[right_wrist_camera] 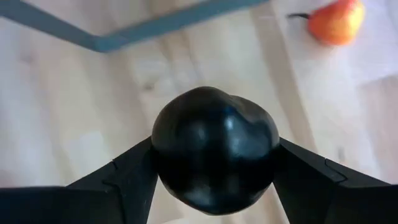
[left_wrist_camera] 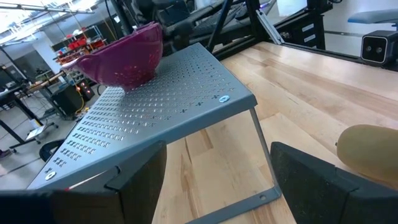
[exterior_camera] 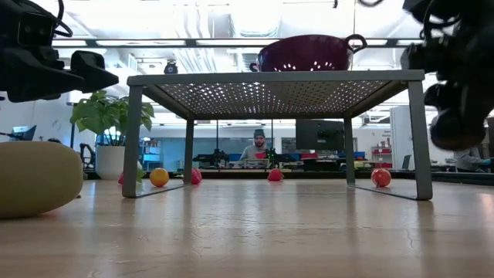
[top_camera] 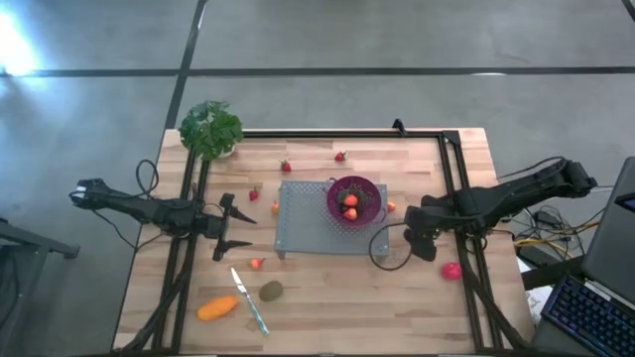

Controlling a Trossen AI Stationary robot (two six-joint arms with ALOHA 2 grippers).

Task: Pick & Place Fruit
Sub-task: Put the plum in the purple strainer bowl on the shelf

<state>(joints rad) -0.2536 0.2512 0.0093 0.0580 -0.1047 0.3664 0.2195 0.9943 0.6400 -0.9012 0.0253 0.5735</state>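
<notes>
My right gripper (top_camera: 425,244) hangs to the right of the grey rack (top_camera: 303,236), shut on a dark round fruit (right_wrist_camera: 214,149), which also shows in the low view as the dark round fruit (exterior_camera: 455,127). A purple bowl (top_camera: 369,190) stands on the rack with red fruit (top_camera: 349,204) inside. My left gripper (top_camera: 230,226) waits open left of the rack, touching nothing. On the table lie small red strawberries (top_camera: 286,167), a brown-green oval (top_camera: 271,291), an elongated orange fruit (top_camera: 217,308) and a pink-red ball (top_camera: 451,270). My right gripper pinches the dark round fruit between its two fingers, one on each opposite side (right_wrist_camera: 163,155). The fingers come from above, pointing steeply down. The fruit is lifted clear of the table and fills the gap between the fingers.
A slim knife (top_camera: 250,300) lies between the orange fruit and the oval. A potted plant (top_camera: 210,129) stands at the far left corner. A small orange fruit (top_camera: 391,207) sits by the rack's right side. Black rails (top_camera: 456,178) run along the table's sides.
</notes>
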